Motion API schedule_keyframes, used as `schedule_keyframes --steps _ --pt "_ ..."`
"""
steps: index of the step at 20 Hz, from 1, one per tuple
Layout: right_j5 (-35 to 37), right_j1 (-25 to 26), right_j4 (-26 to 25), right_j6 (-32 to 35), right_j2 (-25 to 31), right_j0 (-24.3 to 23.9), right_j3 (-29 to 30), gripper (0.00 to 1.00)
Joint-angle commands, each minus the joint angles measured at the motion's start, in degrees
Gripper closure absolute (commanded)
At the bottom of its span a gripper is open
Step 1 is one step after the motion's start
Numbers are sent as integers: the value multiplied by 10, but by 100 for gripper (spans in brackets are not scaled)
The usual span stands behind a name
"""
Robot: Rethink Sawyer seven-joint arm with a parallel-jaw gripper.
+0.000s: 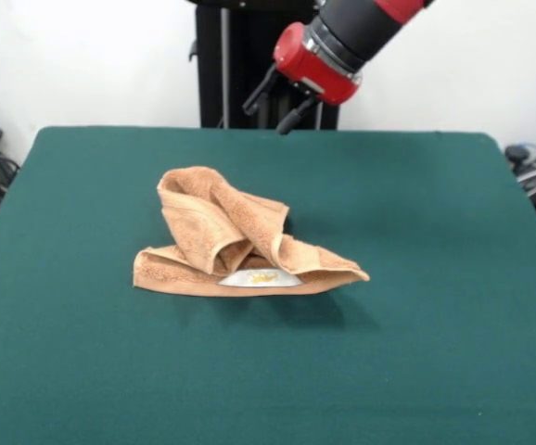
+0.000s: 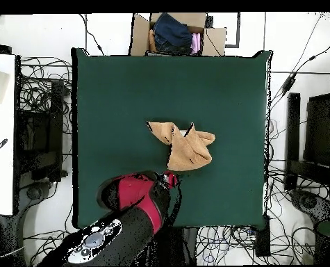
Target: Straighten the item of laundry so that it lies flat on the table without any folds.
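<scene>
The orange-tan towel [image 1: 222, 232] lies crumpled in a heap at the middle of the dark green table [image 1: 435, 352], folded over itself, with its white label [image 1: 261, 276] showing at the front fold. In the overhead view the towel [image 2: 185, 144] is a bunched, uneven shape on the table [image 2: 119, 90]. My gripper [image 1: 274, 109] hangs in the air above the table's far edge, behind the towel and apart from it. Its two black fingers [image 1: 293, 118] stand apart and hold nothing. In the overhead view the gripper [image 2: 172, 179] is just below the towel.
A cardboard box [image 2: 141, 35] with dark and pink clothes stands past the table's edge opposite the robot. Cables and equipment lie on the floor [image 2: 42, 104] around the table. The black pedestal [image 1: 240, 65] stands behind the far edge.
</scene>
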Motion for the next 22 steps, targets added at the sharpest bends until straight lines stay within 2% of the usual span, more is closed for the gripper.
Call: schedule_keyframes --steps 1,22 --pt "-23 23 41 178 28 16 7 0" --pt "-90 40 79 197 33 34 59 0"
